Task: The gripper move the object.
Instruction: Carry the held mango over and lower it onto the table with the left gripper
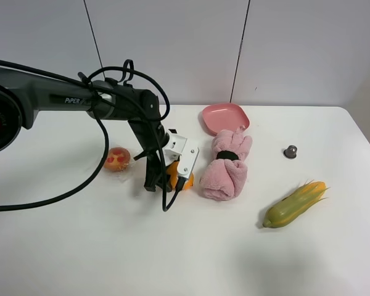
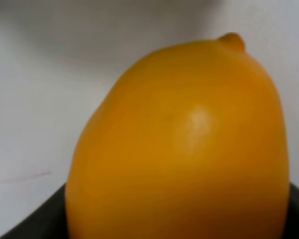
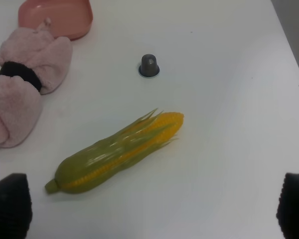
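Hanging low near the middle of the white table (image 1: 80, 246), the left gripper (image 1: 176, 165), black with a white plastic housing, covers the smooth orange-yellow oval mango (image 2: 184, 144), which sits between a round plastic-wrapped pastry with red spots (image 1: 117, 159) and a rolled pink towel bound by a black band (image 1: 225, 166). From the left wrist camera the fruit fills the frame, with dark gripper parts edging it below, yet we cannot tell whether the fingers are clamped on it or merely straddle it. We judge the grasp to be the step in hand. Next we would want a firm squeeze on the smooth skin, then a lift clear of the towel. The right gripper (image 3: 149, 211) waits with fingers spread wide, well away from the green-husked yellow corn cob (image 3: 117, 152).
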You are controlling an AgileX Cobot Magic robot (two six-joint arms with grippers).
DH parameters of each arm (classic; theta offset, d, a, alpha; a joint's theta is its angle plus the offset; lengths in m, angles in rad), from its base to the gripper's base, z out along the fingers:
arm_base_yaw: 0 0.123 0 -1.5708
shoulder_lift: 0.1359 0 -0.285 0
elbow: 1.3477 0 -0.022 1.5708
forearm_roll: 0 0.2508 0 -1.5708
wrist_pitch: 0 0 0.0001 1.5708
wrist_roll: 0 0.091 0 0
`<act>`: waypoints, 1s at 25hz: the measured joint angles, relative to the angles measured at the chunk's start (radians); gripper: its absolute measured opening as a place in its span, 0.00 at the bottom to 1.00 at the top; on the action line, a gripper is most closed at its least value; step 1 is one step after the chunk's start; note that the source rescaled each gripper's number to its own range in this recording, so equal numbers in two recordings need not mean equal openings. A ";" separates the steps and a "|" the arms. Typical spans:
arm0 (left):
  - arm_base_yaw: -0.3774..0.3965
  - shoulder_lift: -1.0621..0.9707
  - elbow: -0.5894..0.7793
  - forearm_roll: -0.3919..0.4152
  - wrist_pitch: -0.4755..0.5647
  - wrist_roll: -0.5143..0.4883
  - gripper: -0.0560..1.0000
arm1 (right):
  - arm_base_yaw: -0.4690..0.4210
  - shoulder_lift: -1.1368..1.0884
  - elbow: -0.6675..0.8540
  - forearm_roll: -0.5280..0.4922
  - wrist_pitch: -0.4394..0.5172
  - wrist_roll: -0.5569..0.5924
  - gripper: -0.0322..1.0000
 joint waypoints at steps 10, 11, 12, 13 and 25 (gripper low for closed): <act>0.000 -0.209 -0.115 0.034 0.104 -0.851 0.06 | 0.000 0.000 0.000 0.000 0.000 0.000 1.00; 0.000 -0.230 -0.115 0.063 0.113 -1.001 0.06 | 0.000 0.000 0.000 0.000 0.000 0.000 1.00; 0.000 -0.250 -0.115 0.102 0.127 -1.152 0.06 | 0.000 0.000 0.000 0.000 0.000 0.000 1.00; 0.000 -0.269 -0.115 0.150 0.145 -1.297 0.06 | 0.000 0.000 0.000 0.000 0.000 0.000 1.00; 0.050 -0.395 -0.115 0.586 0.414 -1.864 0.06 | 0.000 0.000 0.000 0.000 0.000 0.000 1.00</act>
